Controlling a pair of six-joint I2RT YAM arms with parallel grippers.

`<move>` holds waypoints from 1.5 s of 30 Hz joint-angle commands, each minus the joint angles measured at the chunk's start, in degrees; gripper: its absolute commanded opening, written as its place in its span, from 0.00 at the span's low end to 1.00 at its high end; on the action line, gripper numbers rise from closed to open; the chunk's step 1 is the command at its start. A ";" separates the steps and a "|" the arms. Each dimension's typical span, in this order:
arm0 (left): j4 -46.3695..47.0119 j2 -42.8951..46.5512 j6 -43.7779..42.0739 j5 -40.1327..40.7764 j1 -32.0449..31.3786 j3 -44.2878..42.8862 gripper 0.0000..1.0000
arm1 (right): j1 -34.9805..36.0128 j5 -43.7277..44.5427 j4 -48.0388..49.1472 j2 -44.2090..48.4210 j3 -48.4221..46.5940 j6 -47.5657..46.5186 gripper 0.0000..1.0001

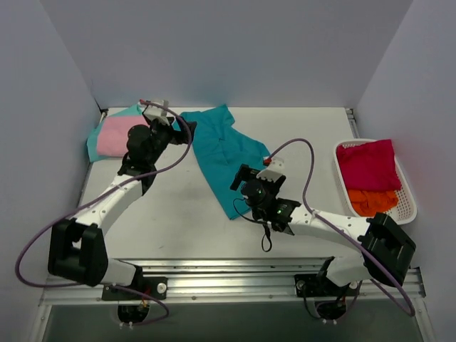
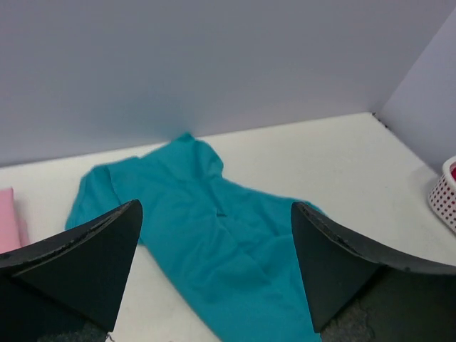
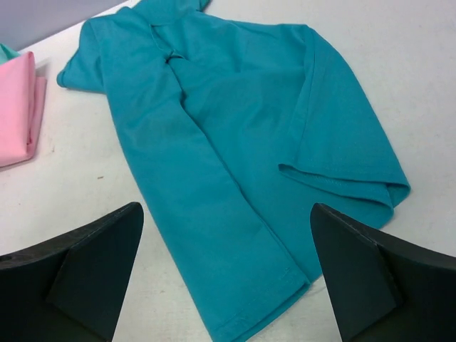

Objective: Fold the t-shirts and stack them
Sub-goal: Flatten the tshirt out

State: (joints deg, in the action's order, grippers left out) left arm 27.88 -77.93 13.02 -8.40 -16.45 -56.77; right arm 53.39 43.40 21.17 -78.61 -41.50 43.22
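The large teal t-shirt (image 1: 224, 153) lies in the middle of the table, folded lengthwise into a long crumpled strip. My left gripper (image 1: 179, 132) is open and empty above the shirt's far left end; the shirt fills the left wrist view (image 2: 214, 235) between the fingers. My right gripper (image 1: 242, 179) is open and empty over the shirt's near end, whose hem (image 3: 249, 313) lies between the fingers. A folded pink t-shirt (image 1: 112, 135) rests on a light mint-teal one (image 1: 92, 146) at the far left. Crimson (image 1: 368, 164) and orange (image 1: 372, 201) t-shirts lie in a basket.
The white mesh basket (image 1: 407, 206) stands at the right edge of the table; its corner shows in the left wrist view (image 2: 445, 192). Grey walls enclose the table at the back and both sides. The pink shirt also shows in the right wrist view (image 3: 18, 107).
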 commanded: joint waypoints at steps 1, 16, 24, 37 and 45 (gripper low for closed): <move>2.27 -2.30 -1.24 5.58 -0.79 -6.47 0.94 | 0.93 3.98 -0.35 3.98 -0.70 -2.61 1.00; -15.92 -32.00 4.91 6.03 3.44 -35.42 0.96 | -10.67 -20.99 13.64 -10.86 2.91 -1.56 1.00; -18.54 -46.85 5.70 -1.33 3.79 -52.44 0.94 | -14.09 -19.58 10.83 -15.88 0.01 0.11 1.00; -33.62 -78.17 13.00 -9.96 1.51 -98.64 0.94 | -16.38 -11.85 4.85 -7.27 3.00 0.46 1.00; -29.81 -74.47 14.14 -11.46 0.71 -88.60 0.94 | -16.56 -13.07 6.70 -14.54 -2.09 -0.33 1.00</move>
State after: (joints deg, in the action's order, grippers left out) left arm -5.39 -156.59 26.06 -17.67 -15.88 -145.58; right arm 37.15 28.75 28.03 -90.02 -40.12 43.40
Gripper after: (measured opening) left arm 0.941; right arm 0.995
